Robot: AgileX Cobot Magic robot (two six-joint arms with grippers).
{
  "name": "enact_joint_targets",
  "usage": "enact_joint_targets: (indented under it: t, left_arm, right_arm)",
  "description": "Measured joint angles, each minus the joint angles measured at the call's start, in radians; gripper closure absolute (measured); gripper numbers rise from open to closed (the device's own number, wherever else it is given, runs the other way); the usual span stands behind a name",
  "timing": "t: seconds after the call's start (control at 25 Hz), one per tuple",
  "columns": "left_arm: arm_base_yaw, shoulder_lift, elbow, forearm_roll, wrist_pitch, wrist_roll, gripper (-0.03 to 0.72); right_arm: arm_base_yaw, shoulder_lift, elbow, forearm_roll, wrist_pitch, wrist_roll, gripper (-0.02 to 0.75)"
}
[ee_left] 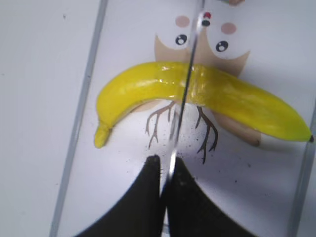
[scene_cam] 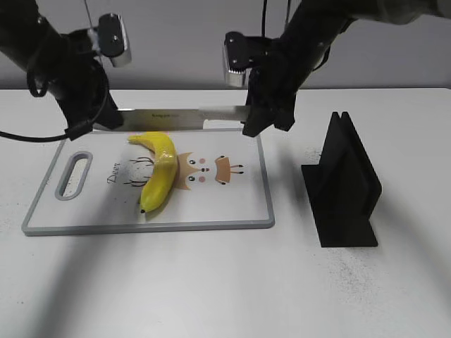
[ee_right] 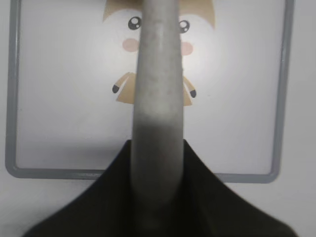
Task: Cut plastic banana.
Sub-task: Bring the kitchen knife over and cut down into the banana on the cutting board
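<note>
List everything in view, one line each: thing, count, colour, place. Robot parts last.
plastic banana: one, glossy yellow, lying on the cutting board left of its middle.
cutting board: one, white with grey rim and cartoon print, on the table's left half.
knife: one, silver blade and pale grey handle, held level above the board's far edge.
knife stand: one, black, on the table right of the board.
table: one, white, under everything.
left pincer: one, black, shut on the knife's blade end.
right pincer: one, black, shut on the knife's handle.
</note>
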Motion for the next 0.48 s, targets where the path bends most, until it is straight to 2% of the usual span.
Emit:
enact_joint_targets:
  t: [0.48]
  left_arm:
    - [0.0,-0.09,0.0,-0.002,0.025,-0.003,0.688]
  right_arm:
    - [0.001,-0.055,-0.061,-0.006,0.062,0.001,0.576]
